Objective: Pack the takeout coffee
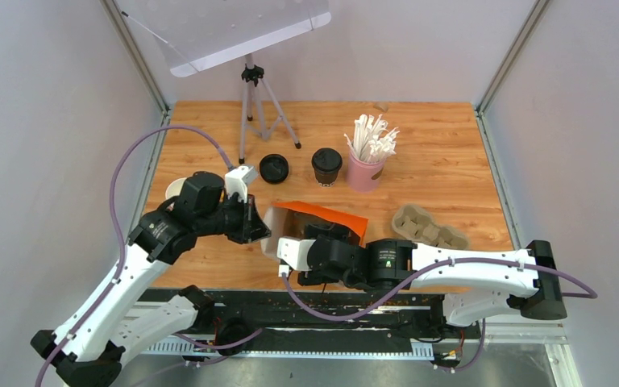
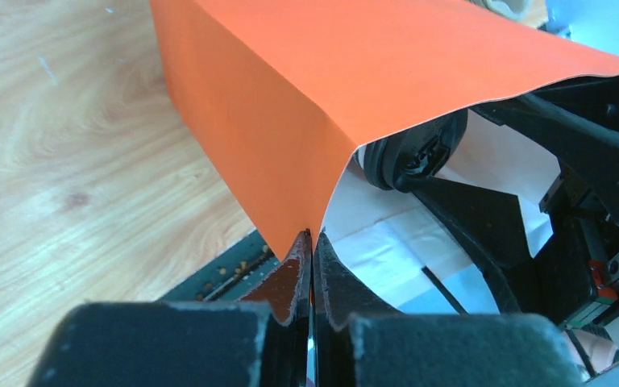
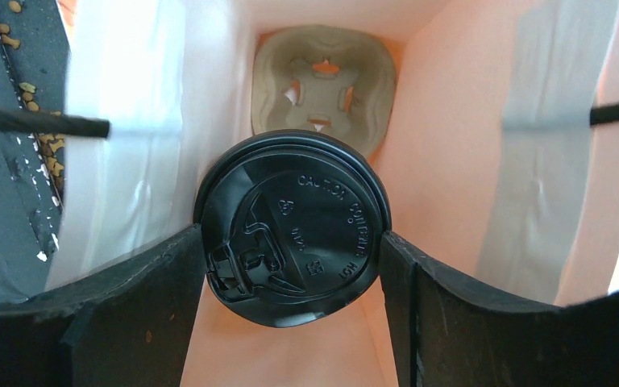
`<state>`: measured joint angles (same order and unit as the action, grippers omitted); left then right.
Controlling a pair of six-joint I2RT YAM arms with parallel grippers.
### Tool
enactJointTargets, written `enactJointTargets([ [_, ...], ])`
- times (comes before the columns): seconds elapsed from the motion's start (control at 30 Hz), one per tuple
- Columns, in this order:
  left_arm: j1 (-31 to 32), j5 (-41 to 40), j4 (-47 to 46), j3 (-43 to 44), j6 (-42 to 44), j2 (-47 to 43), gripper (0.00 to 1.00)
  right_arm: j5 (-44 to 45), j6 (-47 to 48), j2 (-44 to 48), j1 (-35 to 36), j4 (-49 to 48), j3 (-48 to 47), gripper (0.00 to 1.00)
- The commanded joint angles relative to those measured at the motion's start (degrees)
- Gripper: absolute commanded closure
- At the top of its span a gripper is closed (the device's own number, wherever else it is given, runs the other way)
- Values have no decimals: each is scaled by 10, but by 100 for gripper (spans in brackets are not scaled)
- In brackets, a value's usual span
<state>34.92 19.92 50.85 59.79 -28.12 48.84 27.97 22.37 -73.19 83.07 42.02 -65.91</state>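
Observation:
An orange paper bag (image 1: 328, 214) stands tilted near the table's front edge, its mouth facing the arms. My left gripper (image 2: 313, 242) is shut on the edge of the bag's mouth (image 2: 306, 185) and holds it apart. My right gripper (image 3: 292, 236) reaches into the bag, shut on a takeout coffee cup by its black lid (image 3: 290, 222), a finger against each side. Deeper inside, a brown pulp tray (image 3: 322, 76) rests against the bag's bottom. Another lidded cup (image 1: 326, 165) stands upright at mid-table. A loose black lid (image 1: 274, 168) lies to its left.
A pink cup of white straws (image 1: 365, 165) stands right of the lidded cup. A second brown pulp tray (image 1: 429, 227) lies right of the bag. A tripod (image 1: 254, 105) stands at the back. A white round thing (image 1: 175, 189) shows behind the left arm.

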Motion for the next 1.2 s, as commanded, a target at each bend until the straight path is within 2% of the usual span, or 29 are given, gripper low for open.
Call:
enactJointTargets([
  [0.0,3,-65,16,27,12,-49,100,-2,5,4,3,-49,-5,29],
  [0.33,3,-52,-50,-79,-7,-159,100,-18,54,-45,3,-134,-23,29],
  [0.6,2,-42,-33,-92,16,-160,100,-41,100,-69,0,-199,-23,28],
  [0.9,3,-38,-32,-94,21,-161,100,-88,109,-88,-27,-214,-31,27],
  [1.17,3,-42,-42,-97,3,-163,100,-75,141,-112,-43,-259,-6,28],
])
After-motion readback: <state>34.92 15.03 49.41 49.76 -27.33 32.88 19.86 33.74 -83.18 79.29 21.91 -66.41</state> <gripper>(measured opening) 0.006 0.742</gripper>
